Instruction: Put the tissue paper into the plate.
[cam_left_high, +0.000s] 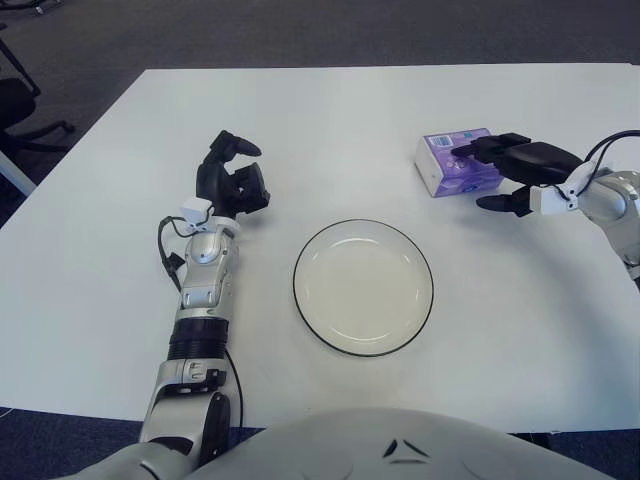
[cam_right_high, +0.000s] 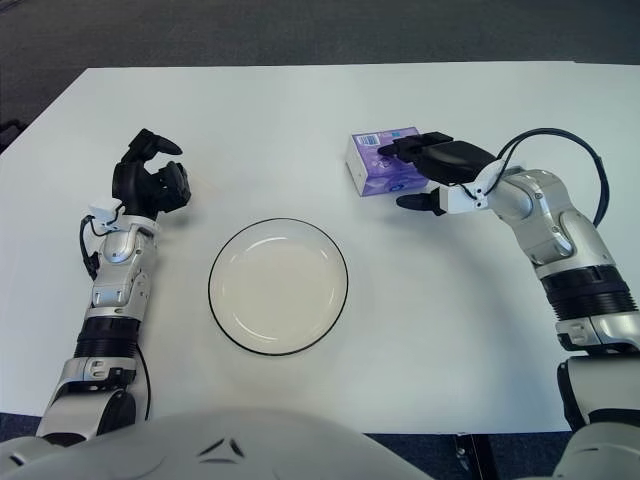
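**Where things sit on the counter**

I see the plate (cam_left_high: 363, 287) on the counter (cam_left_high: 330, 130), near the middle, close to me. The tissue paper (cam_left_high: 455, 162) lies farther back and to the right of the plate, well apart from it. My right robot hand (cam_left_high: 510, 172) is at its right side, fingers (cam_left_high: 478, 150) over its top. My left robot hand (cam_left_high: 231, 178) is left of the plate.

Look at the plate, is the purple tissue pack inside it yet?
No, the plate holds nothing, and the purple tissue pack sits on the table beyond it, under the right hand.
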